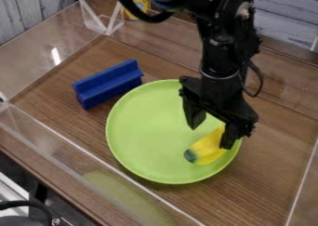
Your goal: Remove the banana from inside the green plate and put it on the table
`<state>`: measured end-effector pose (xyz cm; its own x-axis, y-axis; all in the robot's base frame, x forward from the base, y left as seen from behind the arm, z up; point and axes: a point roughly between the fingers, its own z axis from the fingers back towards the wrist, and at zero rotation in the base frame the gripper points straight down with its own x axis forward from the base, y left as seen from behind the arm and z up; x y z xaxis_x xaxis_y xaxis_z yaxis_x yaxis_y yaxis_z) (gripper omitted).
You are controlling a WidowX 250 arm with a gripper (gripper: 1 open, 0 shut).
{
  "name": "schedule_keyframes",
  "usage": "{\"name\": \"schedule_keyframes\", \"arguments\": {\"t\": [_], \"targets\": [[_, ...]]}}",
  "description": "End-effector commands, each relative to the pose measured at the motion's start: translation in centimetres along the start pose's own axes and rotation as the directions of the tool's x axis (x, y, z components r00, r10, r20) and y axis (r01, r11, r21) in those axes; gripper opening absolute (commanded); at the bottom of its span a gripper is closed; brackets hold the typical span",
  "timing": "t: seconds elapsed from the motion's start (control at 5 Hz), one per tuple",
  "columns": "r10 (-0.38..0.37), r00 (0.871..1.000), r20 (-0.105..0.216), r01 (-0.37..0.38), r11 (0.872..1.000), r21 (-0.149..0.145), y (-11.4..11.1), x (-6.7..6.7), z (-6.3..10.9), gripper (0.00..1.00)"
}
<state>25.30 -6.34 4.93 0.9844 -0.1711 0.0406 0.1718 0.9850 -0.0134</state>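
**Yellow banana sits between spread jaws, not yet lifted**

Clear acrylic walling (pixel 50 165) fences the nearest edge of the table (pixel 50 109), evidently to keep loose things from rolling off. Just beyond it lies the green plate (pixel 143 137), flat on the wood, its shallow raised rim holding the banana (pixel 206 148) in the right-hand part of the dish. The banana lies on the plate's floor near that rim, its dark green tip toward the camera, its far end hidden behind the black fingers.

Over it stands the pincer (pixel 218 129), pointing straight down, released and spread wide. Its jaws come down on either side of the banana's far half, so the toy lies between them and slightly below. Whether the fingertips touch the banana or the plate cannot be told from this angle. The posture reads as a grasp lined up but not closed: the arm is set low so that closing would catch the fruit across its narrow width.

Farther back and to the left, a blue block (pixel 107 84) rests on the table just beside the plate's rim, apart from the work.
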Motion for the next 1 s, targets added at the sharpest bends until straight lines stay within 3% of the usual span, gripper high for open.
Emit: {"name": "schedule_keyframes", "arguments": {"t": [0.0, 0.4, 0.6, 0.8], "targets": [[0.002, 1.0, 0.027, -0.002, 1.0, 0.004, 0.2, 0.4, 0.4, 1.0], [0.015, 1.0, 0.027, -0.014, 1.0, -0.009, 0.1, -0.2, -0.9, 1.0], [0.018, 0.999, 0.032, -0.017, 1.0, -0.014, 0.2, -0.4, -1.4, 0.0], [0.026, 0.999, 0.033, -0.025, 1.0, -0.015, 0.3, -0.7, -1.0, 0.0]]}}
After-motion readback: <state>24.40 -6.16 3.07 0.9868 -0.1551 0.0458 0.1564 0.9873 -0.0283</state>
